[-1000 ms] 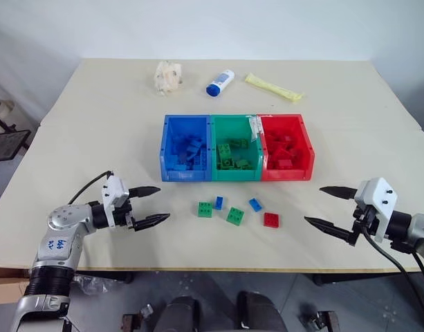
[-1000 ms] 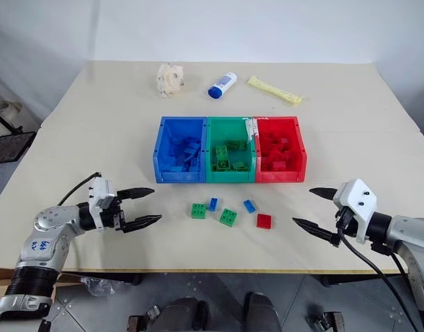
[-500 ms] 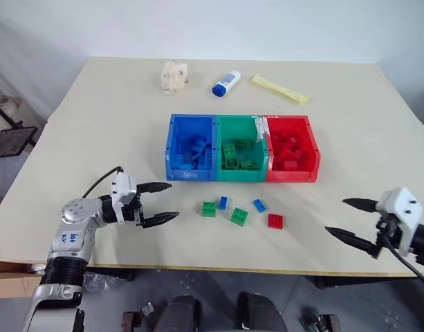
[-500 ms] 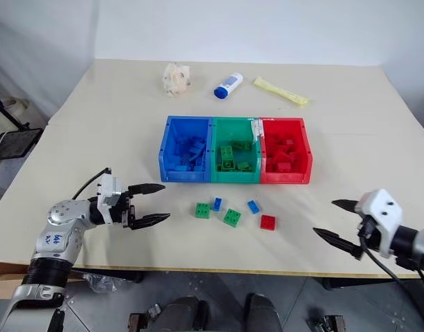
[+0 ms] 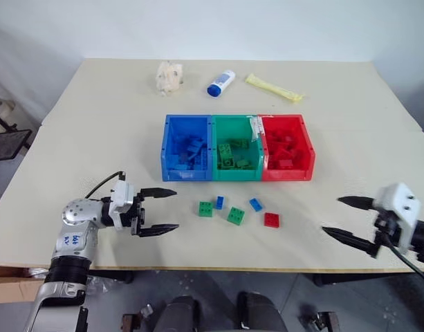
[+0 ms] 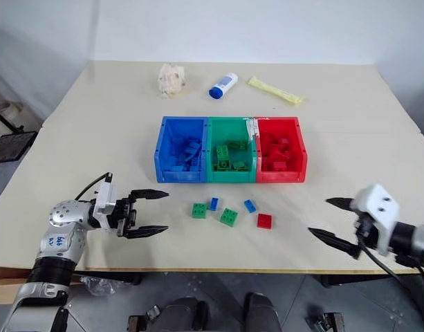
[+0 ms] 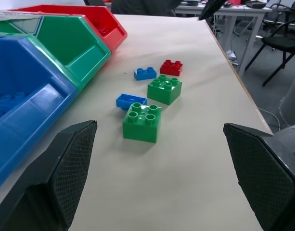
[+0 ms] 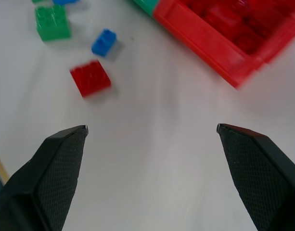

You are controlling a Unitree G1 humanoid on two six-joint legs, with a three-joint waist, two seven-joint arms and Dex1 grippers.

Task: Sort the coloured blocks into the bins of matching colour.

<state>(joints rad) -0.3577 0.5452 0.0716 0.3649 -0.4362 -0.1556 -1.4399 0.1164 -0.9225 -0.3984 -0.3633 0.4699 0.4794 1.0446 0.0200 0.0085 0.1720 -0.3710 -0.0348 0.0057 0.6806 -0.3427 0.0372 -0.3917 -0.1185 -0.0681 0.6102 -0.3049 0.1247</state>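
Three joined bins stand mid-table: blue bin [image 5: 185, 149], green bin [image 5: 234, 147], red bin [image 5: 286, 147], each holding bricks of its own colour. In front of them lie loose blocks: a green block [image 5: 205, 209], a small blue block [image 5: 220, 203], a second green block [image 5: 235, 216], a blue block [image 5: 256, 204] and a red block [image 5: 271, 220]. My left gripper [image 5: 164, 210] is open, level, pointing at the blocks from their left, empty. My right gripper [image 5: 342, 217] is open and empty, right of the red block.
At the table's far side lie a crumpled pale wad [image 5: 168, 76], a white-and-blue tube [image 5: 220, 83] and a yellow packet [image 5: 273, 88]. The table's front edge [image 5: 218, 268] runs close below the loose blocks. Bare tabletop lies on either side of the bins.
My left gripper has shifted a little towards the blocks and turned more level. My right gripper has drawn back towards the table's right front edge. Blocks and bins lie unchanged.
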